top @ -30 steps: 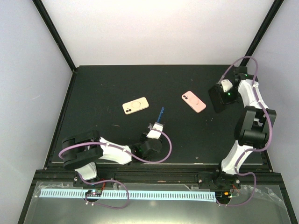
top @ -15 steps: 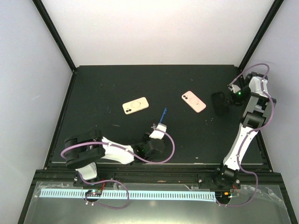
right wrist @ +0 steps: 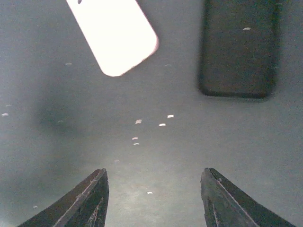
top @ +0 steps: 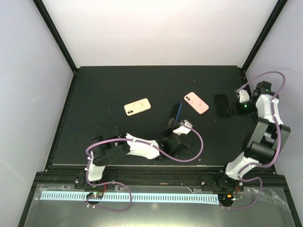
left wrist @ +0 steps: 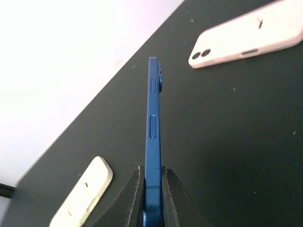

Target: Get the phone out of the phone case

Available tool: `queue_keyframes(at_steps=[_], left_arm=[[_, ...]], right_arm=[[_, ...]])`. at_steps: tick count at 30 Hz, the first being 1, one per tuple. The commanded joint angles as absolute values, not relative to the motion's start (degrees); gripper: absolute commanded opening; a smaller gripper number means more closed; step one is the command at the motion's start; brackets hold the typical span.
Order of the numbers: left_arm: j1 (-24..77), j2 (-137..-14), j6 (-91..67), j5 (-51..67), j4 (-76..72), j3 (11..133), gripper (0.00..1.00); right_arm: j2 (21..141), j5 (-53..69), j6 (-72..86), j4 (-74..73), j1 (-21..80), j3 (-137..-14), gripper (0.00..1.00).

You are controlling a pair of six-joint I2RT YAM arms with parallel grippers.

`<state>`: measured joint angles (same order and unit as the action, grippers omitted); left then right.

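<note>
Blue phone [left wrist: 153, 142] is up on edge over mid-table, clamped at its lower end by the left gripper [left wrist: 152, 177]. Black phone case [top: 220, 105] lies flat at its 3 o'clock, with the right gripper [right wrist: 155, 175] near it, fingers spread wide. Pink-cased phone [top: 196, 103] sits at 2 o'clock, cream case [top: 137, 107] at 9.

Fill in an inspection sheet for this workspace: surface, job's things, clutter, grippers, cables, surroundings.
Surface: black table, a few pale specks.
Job's things: blue phone held edge-on; black phone case lies flat at the right, apart from it.
Clutter: pink phone and cream phone lie flat, apart from each other.
Grippers: left gripper shut on the blue phone's end; right gripper open, empty, near the black phone case.
Cables: purple cables loop along both arms; no snag seen.
Surroundings: white walls, black frame posts.
</note>
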<state>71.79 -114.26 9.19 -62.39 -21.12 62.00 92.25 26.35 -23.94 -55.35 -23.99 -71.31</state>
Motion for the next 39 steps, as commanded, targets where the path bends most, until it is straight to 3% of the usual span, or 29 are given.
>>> queue_keyframes(at_steps=[1,6,12,16,23,26,27,29,30,33,39], left_arm=[[69.5,-120.1,23.6,-67.3,-23.3,67.6,0.02],[65.6,-126.0,22.3,-63.7,-9.5,76.7,0.02],[64.8,-130.2,28.7,-60.9,-12.1,78.2,0.05],[64.7,-132.1,29.1,-60.4,-10.5,80.0,0.2],[64.2,-128.2,22.1,-55.4,-4.0,81.1,0.64],[64.1,-123.6,18.0,-51.1,-3.9,78.1,0.76],[64.1,-121.6,16.4,-49.4,-4.1,76.7,0.79],[64.0,-117.1,10.7,-46.5,-4.3,73.1,0.96],[64.0,-114.5,7.8,-44.7,-4.5,71.1,0.99],[62.9,-105.8,-2.6,-36.5,-6.5,63.4,0.99],[56.8,-94.1,-18.2,-21.4,-28.3,41.9,0.99]], right_arm=[[80.0,39.2,-20.9,-48.6,-23.9,-60.7,0.55],[70.1,42.2,-19.8,-43.1,-23.9,-53.7,0.55],[69.2,43.6,-19.3,-41.3,-23.9,-52.8,0.55],[71.9,43.1,-19.4,-42.0,-23.9,-53.1,0.55],[73.8,42.2,-20.9,-44.8,-23.8,-55.8,0.55],[75.8,39.7,-23.6,-46.4,-22.9,-59.2,0.6],[76.8,38.0,-24.5,-47.0,-22.0,-60.7,0.67],[79.2,31.0,-25.7,-47.8,-18.4,-63.4,0.77],[80.6,27.8,-26.6,-48.5,-16.2,-64.6,0.85],[84.7,20.4,-29.5,-49.3,-10.6,-68.0,0.99],[96.1,12.0,-32.2,-49.0,-2.3,-76.9,1.0]])
